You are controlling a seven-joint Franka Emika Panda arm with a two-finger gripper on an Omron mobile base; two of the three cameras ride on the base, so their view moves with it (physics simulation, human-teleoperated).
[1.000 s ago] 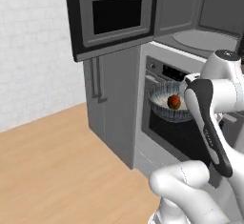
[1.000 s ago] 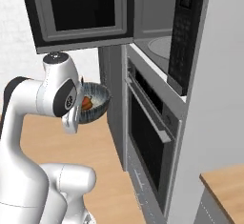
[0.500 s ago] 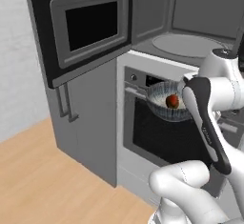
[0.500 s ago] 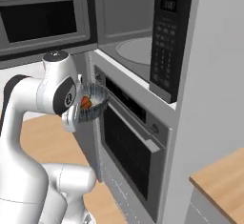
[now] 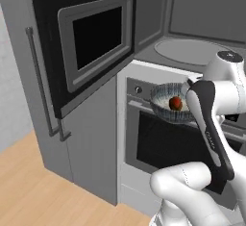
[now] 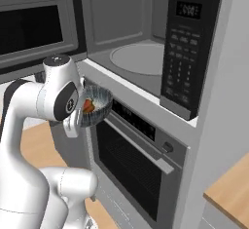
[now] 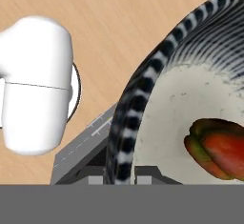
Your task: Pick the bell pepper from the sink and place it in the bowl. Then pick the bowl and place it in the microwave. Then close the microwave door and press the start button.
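My gripper [image 7: 119, 178] is shut on the rim of the dark patterned bowl [image 5: 166, 108] [image 6: 98, 107] [image 7: 143, 99] and holds it in the air in front of the oven. The red-orange bell pepper [image 5: 176, 103] [image 6: 88, 106] [image 7: 221, 149] lies inside the bowl on its pale bottom. The microwave [image 5: 192, 23] [image 6: 131, 23] stands open just above and beyond the bowl, with its round turntable [image 5: 192, 51] [image 6: 138, 60] bare. The microwave door [image 5: 91, 42] [image 6: 34, 28] is swung wide to the left. The sink is out of view.
The built-in oven [image 5: 163, 143] [image 6: 136, 164] sits right below the microwave, its bar handle close under the bowl. The microwave's button panel [image 6: 187, 52] is on the right. A tall grey cabinet [image 5: 43, 85] stands left. Wooden floor [image 5: 29, 191] lies below.
The whole picture has shifted as the base drove: microwave and oven now stand closer and more central. The bowl with the pepper stays in the gripper, unchanged relative to the arm.
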